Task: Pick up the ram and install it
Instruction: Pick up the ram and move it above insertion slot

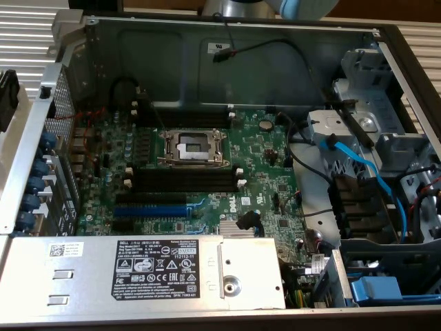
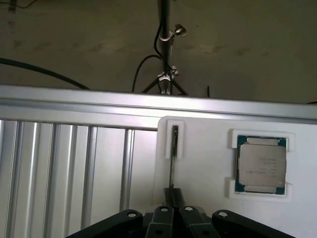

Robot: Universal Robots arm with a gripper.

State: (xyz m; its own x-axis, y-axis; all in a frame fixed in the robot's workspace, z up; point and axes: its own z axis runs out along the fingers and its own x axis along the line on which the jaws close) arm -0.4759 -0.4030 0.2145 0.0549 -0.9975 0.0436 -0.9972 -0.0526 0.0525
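Observation:
The ram (image 2: 174, 148) shows edge-on as a thin dark strip standing in a slot of a white holder (image 2: 208, 148). My gripper (image 2: 173, 193) sits at the ram's near end, its two dark fingers (image 2: 179, 198) drawn together with the strip running in between them, so it is shut on the ram while the ram still stands in the holder. In the exterior view the open computer case shows the green motherboard (image 1: 262, 172) with long black memory slots (image 1: 186, 181) that have white end clips, just below the processor socket (image 1: 193, 146).
A processor chip (image 2: 261, 166) rests in the same white holder beside the ram. Ribbed aluminium table surface (image 2: 64, 173) lies alongside. In the case are a blue expansion slot (image 1: 148, 208), a silver power supply (image 1: 138, 272), blue and black cables (image 1: 358, 172) and a drive cage.

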